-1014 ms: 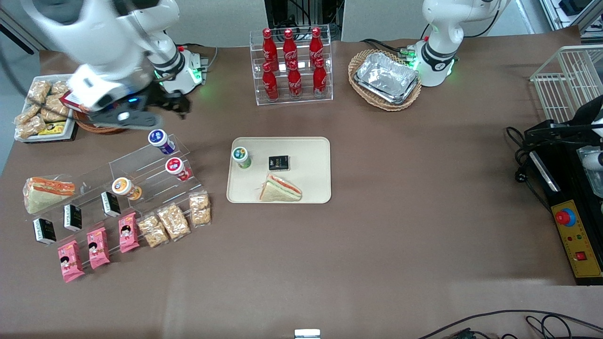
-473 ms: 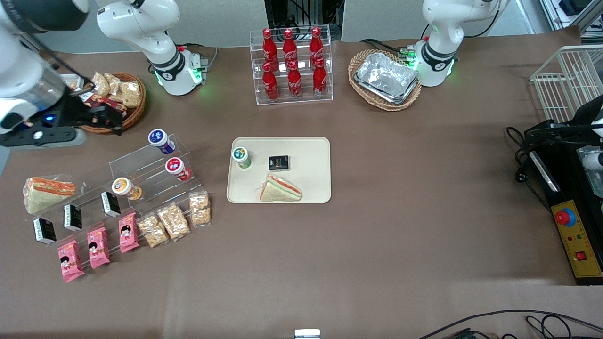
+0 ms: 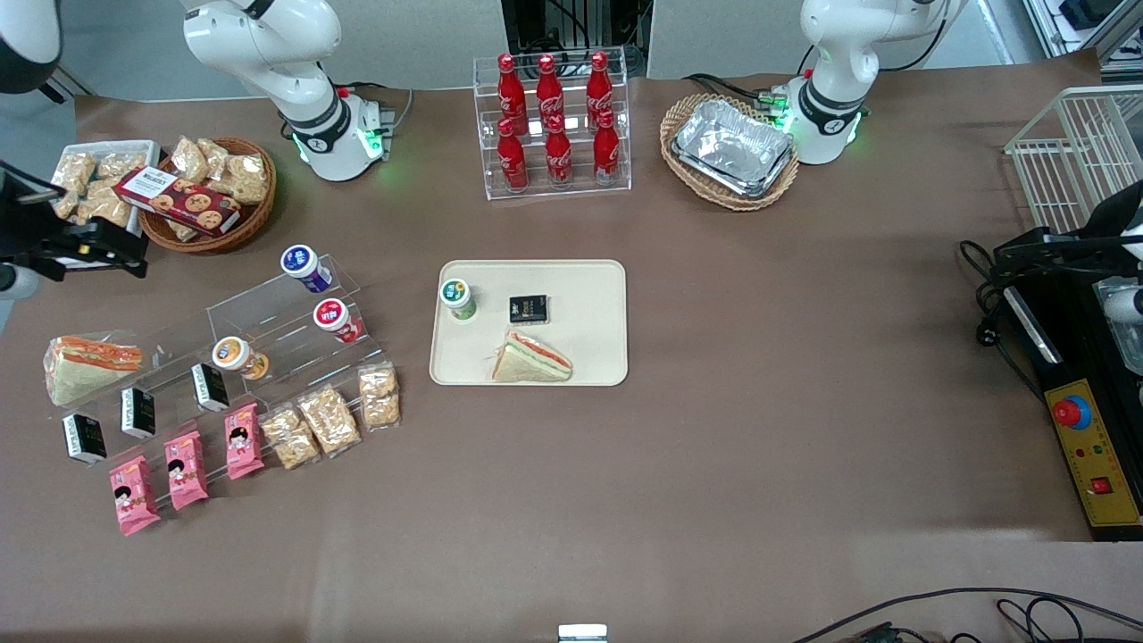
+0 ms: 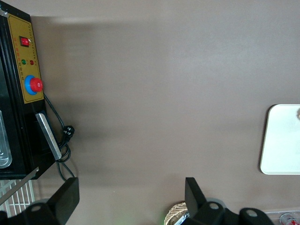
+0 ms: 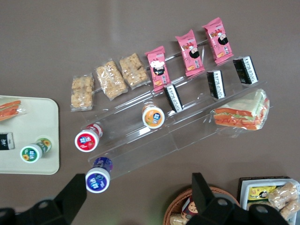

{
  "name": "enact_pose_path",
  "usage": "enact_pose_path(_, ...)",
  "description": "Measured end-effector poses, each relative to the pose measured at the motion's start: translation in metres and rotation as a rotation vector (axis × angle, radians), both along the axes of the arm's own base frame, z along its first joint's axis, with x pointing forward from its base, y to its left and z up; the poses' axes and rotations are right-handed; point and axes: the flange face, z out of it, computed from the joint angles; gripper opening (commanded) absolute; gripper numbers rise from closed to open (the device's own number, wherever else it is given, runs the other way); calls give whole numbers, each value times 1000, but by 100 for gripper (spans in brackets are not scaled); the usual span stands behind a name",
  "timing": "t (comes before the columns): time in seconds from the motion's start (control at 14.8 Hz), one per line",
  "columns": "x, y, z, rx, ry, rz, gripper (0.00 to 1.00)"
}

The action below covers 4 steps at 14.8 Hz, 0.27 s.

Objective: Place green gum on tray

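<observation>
The green gum (image 3: 457, 298) stands upright on the cream tray (image 3: 589, 304), close to the tray corner nearest the clear display stand. The right wrist view shows the green gum (image 5: 33, 151) on the tray (image 5: 47, 122) too. My gripper (image 3: 125, 254) hangs at the working arm's end of the table, beside the wicker snack basket and well away from the tray. In the right wrist view the gripper (image 5: 136, 197) is open, and brown table and part of the wicker snack basket show between its fingers. An edge of the tray (image 4: 281, 140) appears in the left wrist view.
A wrapped sandwich (image 3: 532, 357) and a black packet (image 3: 528, 309) share the tray. The clear stand holds blue (image 3: 302, 266), red (image 3: 335, 319) and orange (image 3: 237, 354) bottles plus snack packs. A snack basket (image 3: 210, 192), cola rack (image 3: 554, 125) and foil-tray basket (image 3: 732, 147) lie farther from the camera.
My right arm has swung from above the display stand out to the working arm's end of the table. The green gum has stayed put on the tray.
</observation>
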Motion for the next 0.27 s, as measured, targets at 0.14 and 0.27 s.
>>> enact_pose_path(0.14, 1, -11, -1, 3, -3, -8, 100)
enact_pose_path(0.27, 1, -18, -2, 23, -3, -23, 100)
